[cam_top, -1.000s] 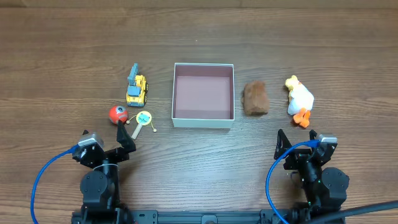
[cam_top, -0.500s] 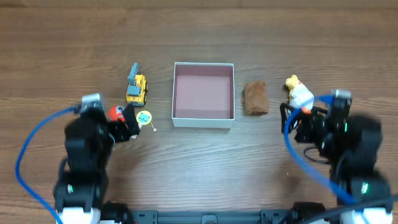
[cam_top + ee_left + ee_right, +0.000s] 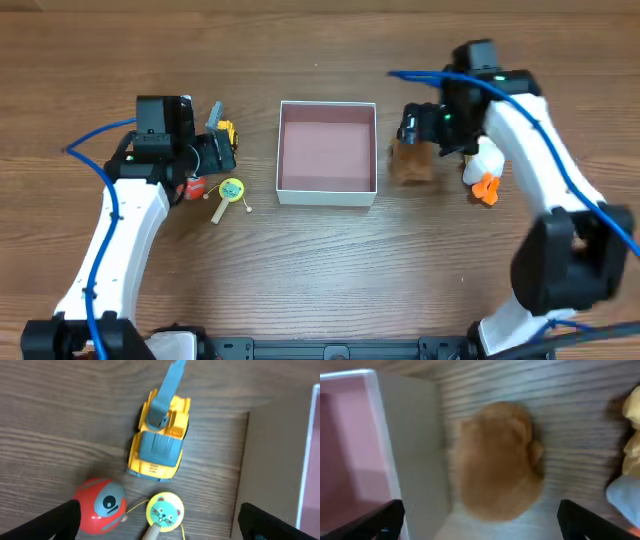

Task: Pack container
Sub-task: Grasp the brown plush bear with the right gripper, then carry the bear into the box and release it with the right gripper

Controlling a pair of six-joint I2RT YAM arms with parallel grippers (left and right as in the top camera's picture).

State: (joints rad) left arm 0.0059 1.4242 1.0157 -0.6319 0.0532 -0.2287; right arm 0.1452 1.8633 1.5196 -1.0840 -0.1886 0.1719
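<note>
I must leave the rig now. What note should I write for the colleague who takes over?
Left gripper: open, empty, above the yellow truck.
Right gripper: open, empty, above the brown plush.
Container: between the toys, nothing inside.
On its left: truck, red ball, cat rattle. On its right: brown plush, duck.
Done: nothing packed. Left: all five toys.

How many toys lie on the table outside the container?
5. Left of the container: a yellow digger truck, a red ball and a cat-face rattle. Right of it: a brown plush and a duck, partly under the right arm.
</note>
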